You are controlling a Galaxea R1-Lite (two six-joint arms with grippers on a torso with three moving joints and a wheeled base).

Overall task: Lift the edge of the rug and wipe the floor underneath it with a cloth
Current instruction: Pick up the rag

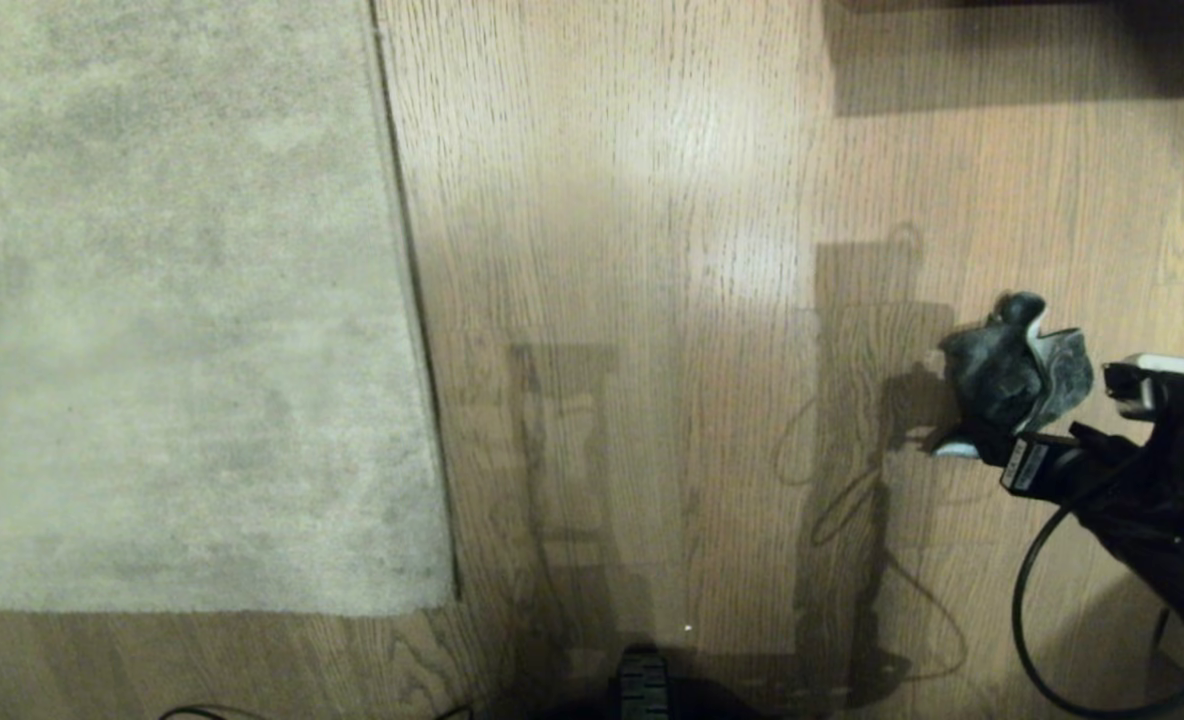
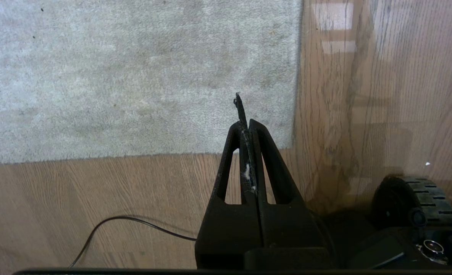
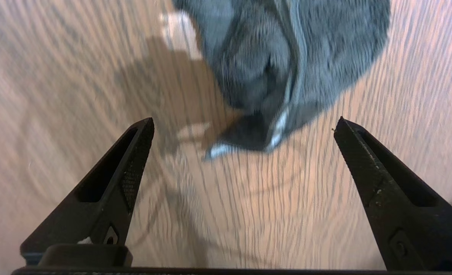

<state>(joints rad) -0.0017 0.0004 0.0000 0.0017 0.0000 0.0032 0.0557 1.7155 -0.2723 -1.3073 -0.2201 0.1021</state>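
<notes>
1. Picking-up step: the right gripper (image 3: 243, 124), jaws spread wide and empty, hangs just short of the cloth (image 1: 1014, 375), bunched on the floor (image 1: 652, 250) at 3 o'clock.
2. Next, I reckon: ease forward, straddle the cloth, pinch.
3. The rug edge (image 1: 417, 330) lies flat at 9 o'clock, untouched.
4. The left gripper (image 2: 246, 126) is pressed together, holding nothing, near the rug corner.
5. Floor under the rug is hidden; the right arm is cut off.

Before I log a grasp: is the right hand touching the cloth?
Apart. The right wrist view shows the right hand open, bare floor between both fingertips and the cloth ahead.
</notes>
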